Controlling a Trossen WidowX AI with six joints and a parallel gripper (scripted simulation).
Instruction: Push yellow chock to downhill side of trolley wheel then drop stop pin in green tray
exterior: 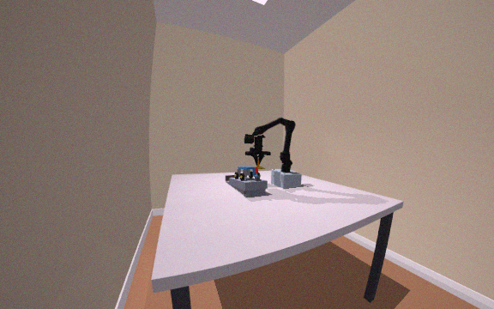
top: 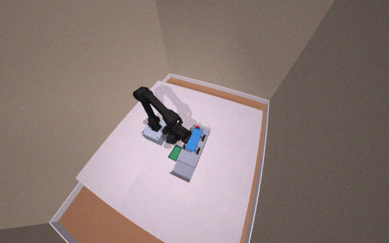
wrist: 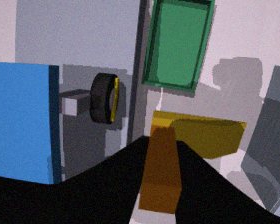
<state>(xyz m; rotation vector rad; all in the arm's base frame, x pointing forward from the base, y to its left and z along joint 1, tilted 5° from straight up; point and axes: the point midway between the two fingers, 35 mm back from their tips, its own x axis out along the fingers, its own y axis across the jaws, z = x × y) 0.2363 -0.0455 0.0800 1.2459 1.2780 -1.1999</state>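
My gripper (exterior: pixel 257 165) (wrist: pixel 160 145) is shut on the orange handle of the yellow chock (exterior: pixel 262 167) (wrist: pixel 208 138). It holds the chock in the air beside the ramp (top: pixel 187 158) (exterior: pixel 254 187) (wrist: pixel 81 30), on the robot-base side. The blue trolley (top: pixel 194 140) (wrist: pixel 21 120) stands on the ramp. One black wheel (wrist: pixel 102 98) shows left of the chock in the wrist view. The red-headed stop pin (top: pixel 197 127) (exterior: pixel 256 171) stands at the trolley's uphill end. The green tray (top: pixel 175 153) (wrist: pixel 180 45) is empty. The chock's black rubber base cannot be made out.
The grey robot base (top: pixel 152 136) (exterior: pixel 286 178) stands on the table (top: pixel 228 148) (exterior: pixel 213 223), across from the ramp. The tray lies close against the ramp's near side. The ramp has a raised lip (top: pixel 179 177) at its low end.
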